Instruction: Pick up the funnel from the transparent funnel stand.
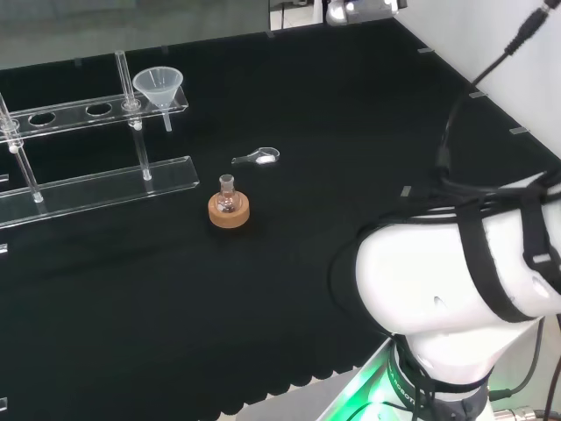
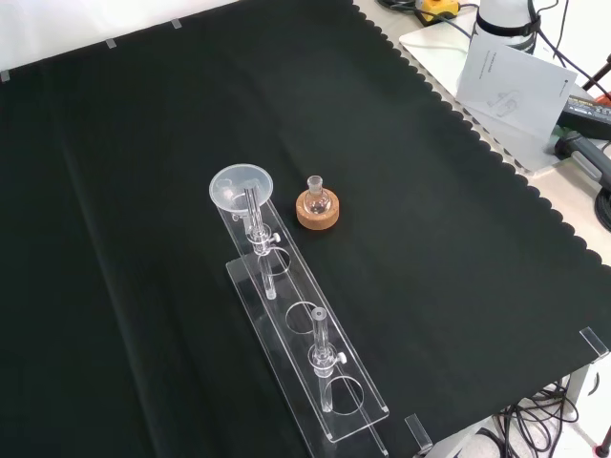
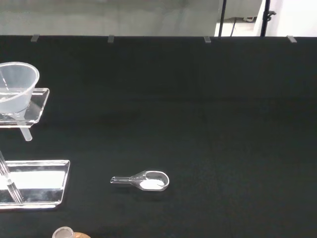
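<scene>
Head view is showing the funnel (image 1: 159, 87) sitting in the end hole of the transparent funnel stand (image 1: 96, 184), hand state unclear, so a sideways approach is risking tipping the light stand.

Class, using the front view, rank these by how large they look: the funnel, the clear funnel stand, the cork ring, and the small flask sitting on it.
1. funnel stand
2. funnel
3. cork ring
4. small flask

The stand's near end lies closer to the camera, but it plainly looks the largest.
</scene>
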`<state>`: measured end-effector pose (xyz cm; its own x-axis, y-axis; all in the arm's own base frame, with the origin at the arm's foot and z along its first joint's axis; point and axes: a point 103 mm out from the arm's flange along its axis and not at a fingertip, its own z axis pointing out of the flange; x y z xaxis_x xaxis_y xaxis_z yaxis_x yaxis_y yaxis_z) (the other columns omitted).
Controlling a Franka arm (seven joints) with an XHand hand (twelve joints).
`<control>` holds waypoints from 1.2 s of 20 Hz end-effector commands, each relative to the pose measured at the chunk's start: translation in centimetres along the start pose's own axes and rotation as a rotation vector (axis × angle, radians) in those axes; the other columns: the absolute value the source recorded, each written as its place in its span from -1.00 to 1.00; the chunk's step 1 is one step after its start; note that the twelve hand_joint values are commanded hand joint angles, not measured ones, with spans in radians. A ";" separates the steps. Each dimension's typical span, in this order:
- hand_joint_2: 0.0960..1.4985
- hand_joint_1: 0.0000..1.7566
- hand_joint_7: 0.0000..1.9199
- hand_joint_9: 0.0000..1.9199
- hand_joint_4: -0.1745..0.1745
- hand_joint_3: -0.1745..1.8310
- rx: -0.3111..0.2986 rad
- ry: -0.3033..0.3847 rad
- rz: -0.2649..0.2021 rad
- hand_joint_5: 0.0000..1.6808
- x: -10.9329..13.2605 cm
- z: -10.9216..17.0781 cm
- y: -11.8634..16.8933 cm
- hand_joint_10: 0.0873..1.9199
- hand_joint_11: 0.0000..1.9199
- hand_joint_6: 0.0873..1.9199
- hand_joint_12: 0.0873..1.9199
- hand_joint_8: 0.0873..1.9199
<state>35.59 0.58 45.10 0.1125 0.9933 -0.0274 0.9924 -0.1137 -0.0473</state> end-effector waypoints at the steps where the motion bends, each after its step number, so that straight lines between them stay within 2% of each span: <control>1: 0.57 -0.97 -0.98 -0.91 0.04 -0.49 0.043 -0.027 -0.064 -0.70 3.5 1.7 6.4 -0.42 -1.00 -1.00 0.36 -0.82; 3: 0.56 -0.95 -0.97 -0.91 0.03 -0.50 0.057 -0.030 -0.094 -0.71 4.6 2.4 7.6 -0.43 -1.00 -1.00 0.36 -0.80; 9: 0.53 -0.89 -0.98 -0.89 0.01 -0.53 0.093 -0.060 -0.142 -0.71 7.7 3.9 10.1 -0.42 -1.00 -1.00 0.38 -0.77; 12: 0.44 -0.76 -0.97 -0.89 0.03 -0.56 0.115 -0.085 -0.183 -0.73 9.2 4.6 10.5 -0.41 -1.00 -1.00 0.38 -0.75; 17: 0.31 -0.60 -0.95 -0.88 0.06 -0.60 0.148 -0.108 -0.214 -0.75 11.5 5.3 11.3 -0.39 -1.00 -1.00 0.38 -0.71; 22: 0.19 -0.53 -0.97 -0.86 0.06 -0.60 0.171 -0.112 -0.243 -0.75 13.2 6.1 11.8 -0.35 -1.00 -1.00 0.45 -0.60; 24: 0.15 -0.52 -0.97 -0.86 0.05 -0.59 0.202 -0.114 -0.267 -0.74 13.9 6.5 11.8 -0.34 -1.00 -1.00 0.49 -0.55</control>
<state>48.50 10.96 38.41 -0.1178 0.9884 -0.0961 0.9714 0.0946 -0.2180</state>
